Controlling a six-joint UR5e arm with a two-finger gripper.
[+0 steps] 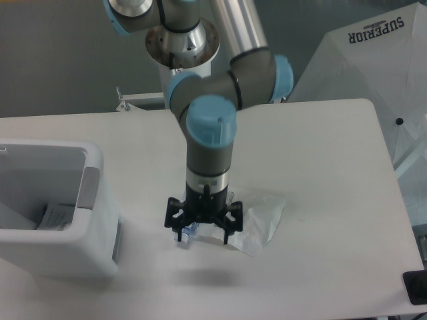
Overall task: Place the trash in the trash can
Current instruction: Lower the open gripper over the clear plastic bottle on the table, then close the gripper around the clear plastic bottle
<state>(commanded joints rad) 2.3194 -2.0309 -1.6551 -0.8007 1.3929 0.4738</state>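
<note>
Two spread jaws astride bottle (187, 233)

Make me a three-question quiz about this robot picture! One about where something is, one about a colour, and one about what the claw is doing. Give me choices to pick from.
1. Where is the trash can?
A. At the table's left edge
B. At the table's right edge
C. Under the table

2. What colour are the caps on the arm's joints?
A. Red
B. Light blue
C. Yellow

3. What is the gripper doing?
A. Resting inside the bin
B. Raised high above the table
C. Lowered, open, over the bottle and plastic bag

Answers: 1 A, the white bin stands far left. 2 B, the round caps are light blue. 3 C, its spread fingers straddle the trash on the table.
</note>
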